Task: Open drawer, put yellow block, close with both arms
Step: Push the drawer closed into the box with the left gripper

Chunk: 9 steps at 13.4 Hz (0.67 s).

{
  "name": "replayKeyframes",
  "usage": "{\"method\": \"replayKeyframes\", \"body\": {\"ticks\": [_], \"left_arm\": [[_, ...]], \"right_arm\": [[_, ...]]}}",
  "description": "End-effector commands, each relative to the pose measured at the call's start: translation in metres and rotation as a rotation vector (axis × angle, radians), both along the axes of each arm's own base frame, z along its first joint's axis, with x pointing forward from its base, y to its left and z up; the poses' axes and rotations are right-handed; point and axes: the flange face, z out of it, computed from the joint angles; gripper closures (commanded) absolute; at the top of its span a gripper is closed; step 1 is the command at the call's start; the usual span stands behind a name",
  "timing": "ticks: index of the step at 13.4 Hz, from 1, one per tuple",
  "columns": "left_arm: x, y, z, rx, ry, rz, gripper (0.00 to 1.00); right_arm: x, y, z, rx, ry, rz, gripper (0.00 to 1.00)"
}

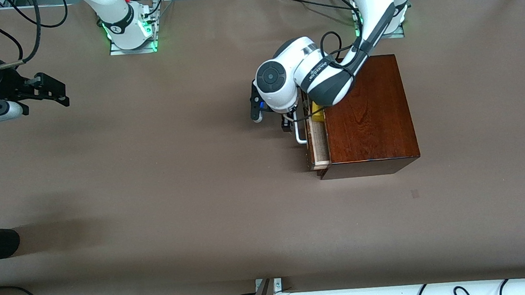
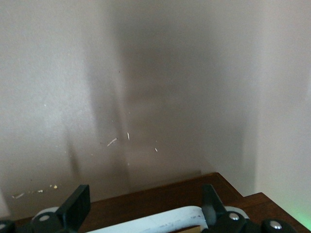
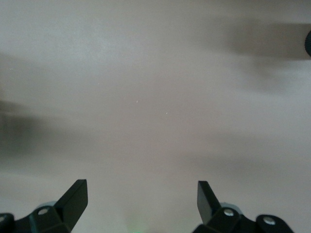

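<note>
Covering most of the yellow block [image 1: 317,113], the left arm's white wrist leaves only a sliver of yellow visible inside the drawer [image 1: 317,145], which stands slightly pulled out of the dark wooden box [image 1: 369,115]. The left gripper [image 2: 143,206] sits at the drawer front, fingers spread apart on either side of the white handle [image 2: 160,222], not clamped on it. The right gripper [image 3: 142,196] waits over bare table [image 1: 176,182] toward the right arm's end, jaws wide and empty, well apart from the drawer.

yellow block [image 1: 317,113] in drawer [image 1: 319,148]
</note>
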Motion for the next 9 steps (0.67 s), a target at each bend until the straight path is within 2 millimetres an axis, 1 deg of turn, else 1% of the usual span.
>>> {"method": "replayKeyframes", "body": {"ticks": [1, 2, 3, 5, 9], "left_arm": [[0.045, 0.055, 0.005, 0.058, -0.062, -0.017, 0.00], [0.048, 0.060, 0.005, 0.060, -0.059, -0.009, 0.00], [0.048, 0.060, 0.004, 0.061, -0.058, -0.009, 0.00], [0.049, 0.066, 0.002, 0.076, -0.044, -0.001, 0.00], [0.048, 0.069, -0.002, 0.090, -0.029, -0.001, 0.00]], "right_arm": [[0.000, -0.006, 0.002, -0.008, -0.018, -0.023, 0.00], [0.003, -0.005, 0.003, -0.011, -0.041, -0.020, 0.00], [0.005, -0.003, 0.005, -0.013, -0.063, -0.016, 0.00], [0.004, 0.000, 0.004, -0.018, -0.059, -0.013, 0.00], [0.002, 0.000, 0.004, -0.018, -0.054, -0.014, 0.00]]}}
